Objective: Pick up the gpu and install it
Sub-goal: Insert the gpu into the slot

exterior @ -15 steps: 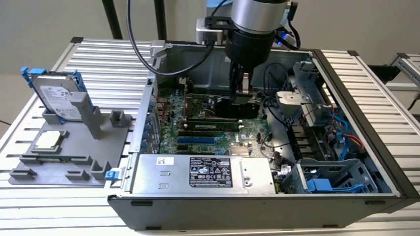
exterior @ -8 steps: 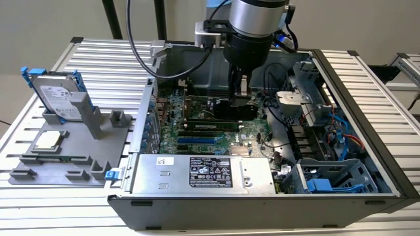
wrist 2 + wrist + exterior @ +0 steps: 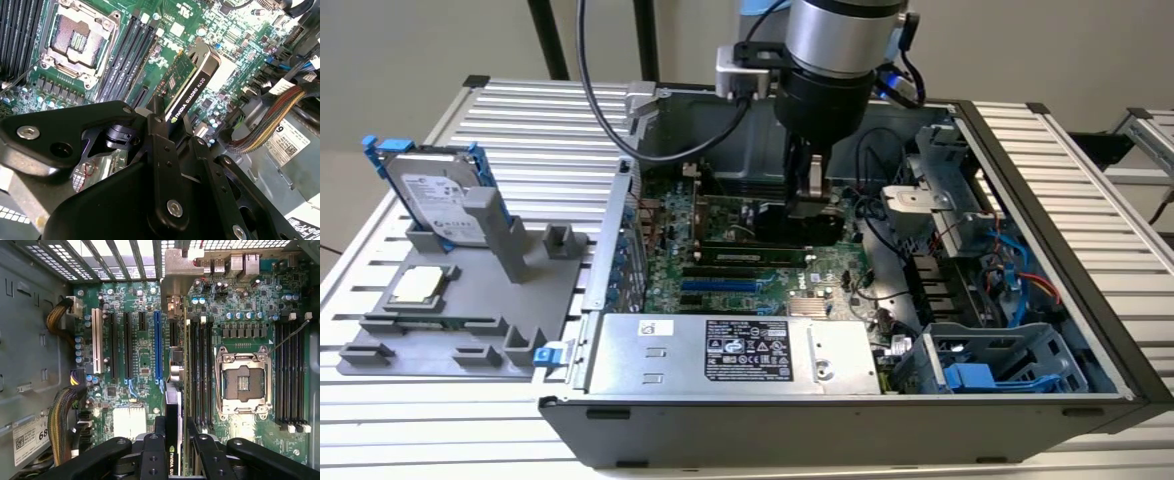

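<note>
The end effector (image 3: pixel 811 205) is hanging down inside the open computer case (image 3: pixel 1041 190), clamping the gpu (image 3: pixel 797 222) by its upper edge. In the second wrist view the black fingers (image 3: pixel 159 131) are pressing on either face of the gpu (image 3: pixel 191 86), green circuit board on one side and black shroud on the other. In the first wrist view the gpu (image 3: pixel 174 405) is showing edge-on, standing upright over the motherboard (image 3: pixel 140 300), between the blue expansion slot (image 3: pixel 158 342) and the black memory slots (image 3: pixel 200 370); its silver end bracket is reaching toward the rear wall of the case. Whether its lower edge is seated in a slot I cannot tell. The empty processor socket (image 3: pixel 243 382) is sitting just beyond the memory slots.

In the exterior view, the silver power supply (image 3: pixel 734 352) is lying at about 6 o'clock from the gpu, along the near wall of the case. Well apart at 9 o'clock, on the slatted tabletop (image 3: pixel 520 110), a grey holder (image 3: pixel 467 300) is carrying a hard drive (image 3: pixel 438 195) with blue rails, standing upright, and a small square silver chip (image 3: pixel 424 286) lying flat.
</note>
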